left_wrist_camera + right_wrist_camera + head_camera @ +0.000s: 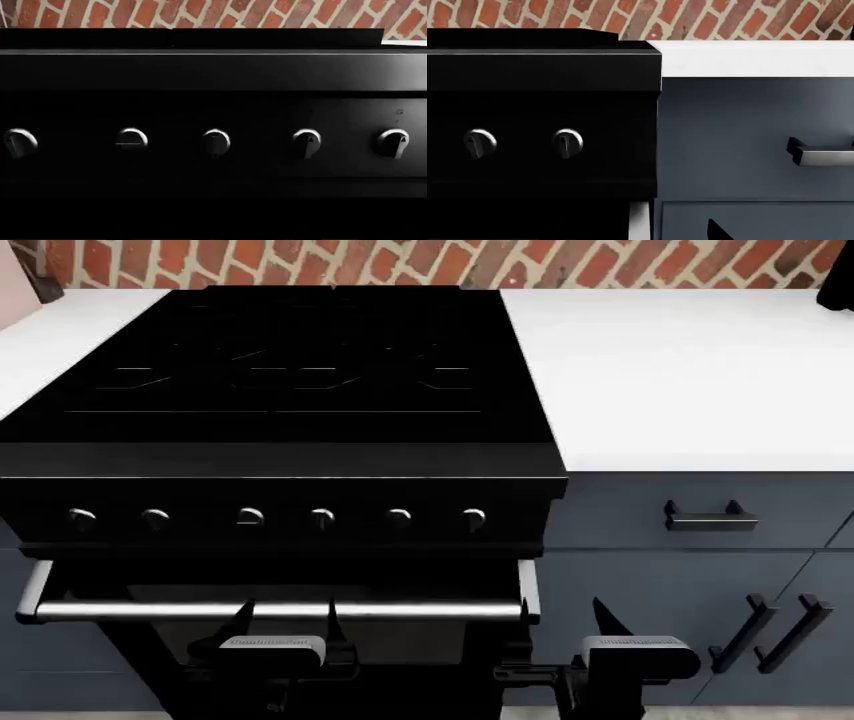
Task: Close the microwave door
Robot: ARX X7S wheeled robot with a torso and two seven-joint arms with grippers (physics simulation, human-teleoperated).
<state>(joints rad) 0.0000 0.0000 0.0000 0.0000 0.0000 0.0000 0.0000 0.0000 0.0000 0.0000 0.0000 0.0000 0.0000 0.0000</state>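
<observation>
The microwave and its door are out of view in all three frames. In the head view my left gripper (287, 618) hangs low in front of the black oven door, open, with its two dark fingertips (244, 614) apart and nothing between them. My right gripper (643, 622) hangs beside it in front of the grey-blue cabinet. Only one of its fingertips (603, 612) shows, standing well off to one side, so it reads as open and empty. The same tip shows in the right wrist view as a fingertip (715, 231). The left wrist view shows no fingers against the black stove front.
A black stove (294, 360) with a row of knobs (322, 518) and a silver oven handle (160, 611) fills the left and middle. A white countertop (694, 370) lies to its right over grey-blue cabinets with a drawer handle (711, 520) and door handles (774, 632). A brick wall (400, 260) stands behind.
</observation>
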